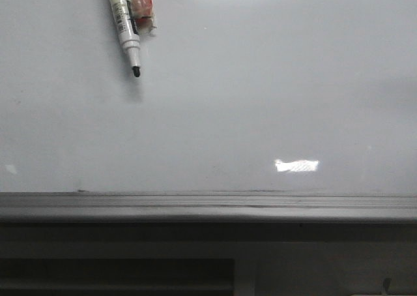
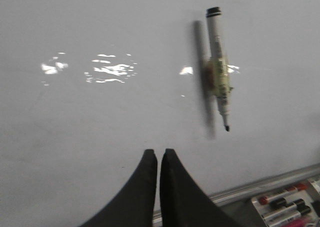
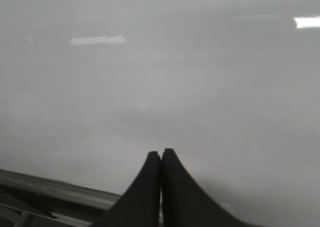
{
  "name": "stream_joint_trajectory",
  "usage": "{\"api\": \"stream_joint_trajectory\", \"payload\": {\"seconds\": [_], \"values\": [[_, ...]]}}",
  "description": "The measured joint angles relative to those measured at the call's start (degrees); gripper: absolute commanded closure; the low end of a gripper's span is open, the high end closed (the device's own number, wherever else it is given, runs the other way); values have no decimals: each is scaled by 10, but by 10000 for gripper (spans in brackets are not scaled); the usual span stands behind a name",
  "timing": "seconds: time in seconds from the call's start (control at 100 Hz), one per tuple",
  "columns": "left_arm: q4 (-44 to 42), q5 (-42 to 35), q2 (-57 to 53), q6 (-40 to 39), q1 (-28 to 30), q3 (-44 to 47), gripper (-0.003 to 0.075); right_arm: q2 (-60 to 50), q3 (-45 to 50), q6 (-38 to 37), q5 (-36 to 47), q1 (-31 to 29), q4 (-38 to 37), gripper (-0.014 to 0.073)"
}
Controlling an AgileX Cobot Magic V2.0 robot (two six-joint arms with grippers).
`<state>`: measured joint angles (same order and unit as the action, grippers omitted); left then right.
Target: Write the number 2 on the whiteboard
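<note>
1. The whiteboard [image 1: 260, 100] is filling the front view, its grey frame edge [image 1: 208, 205] running along the bottom; no written digit is showing on it.
2. A marker [image 1: 125, 22] is lying against the board, uncapped tip [image 1: 136, 72] pointing down.
3. The left tool [image 2: 159, 159] is sitting with fingers together, gripping nothing.
4. The right tool [image 3: 160, 159] is likewise sitting closed and empty.
5. Spare markers [image 2: 285, 202] are resting in the tray.
</note>
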<state>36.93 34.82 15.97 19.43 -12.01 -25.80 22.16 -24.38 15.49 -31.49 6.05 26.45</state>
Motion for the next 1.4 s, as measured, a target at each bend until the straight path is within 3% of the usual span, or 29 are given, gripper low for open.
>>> {"api": "stream_joint_trajectory", "payload": {"seconds": [0.06,0.2,0.28,0.5,0.71,0.94,1.17,1.4], "values": [[39,-6,17,27,-13,-2,640,2,-2,1,-4,7,3,520],[141,-26,69,104,-35,-2,366,4,-3,1,-8,15,29,235],[204,-35,107,155,-41,-2,287,4,-3,1,-8,15,34,186],[419,-44,207,346,-41,-2,318,4,-3,1,-8,15,50,195],[541,-15,299,467,-47,-3,319,4,-3,1,2,15,57,195],[593,-21,382,542,-100,-31,319,4,-3,1,7,15,58,195],[605,-67,452,556,-152,-69,319,4,-3,1,13,15,58,195],[614,-75,504,557,-161,-102,321,4,-3,1,13,15,59,195]]}}
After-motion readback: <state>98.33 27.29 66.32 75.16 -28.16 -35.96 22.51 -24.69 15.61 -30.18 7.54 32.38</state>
